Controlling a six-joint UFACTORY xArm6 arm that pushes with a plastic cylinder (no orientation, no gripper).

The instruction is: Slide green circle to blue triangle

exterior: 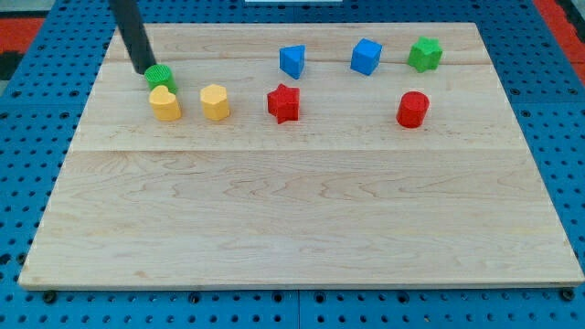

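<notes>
The green circle sits near the board's top left, touching the top of a yellow heart block. My tip is right against the green circle's left side, slightly above it in the view. The blue triangle stands near the top middle, well to the right of the green circle.
A yellow hexagon lies right of the yellow heart. A red star sits below the blue triangle. A blue cube, a green star and a red cylinder stand at the top right. The wooden board rests on blue pegboard.
</notes>
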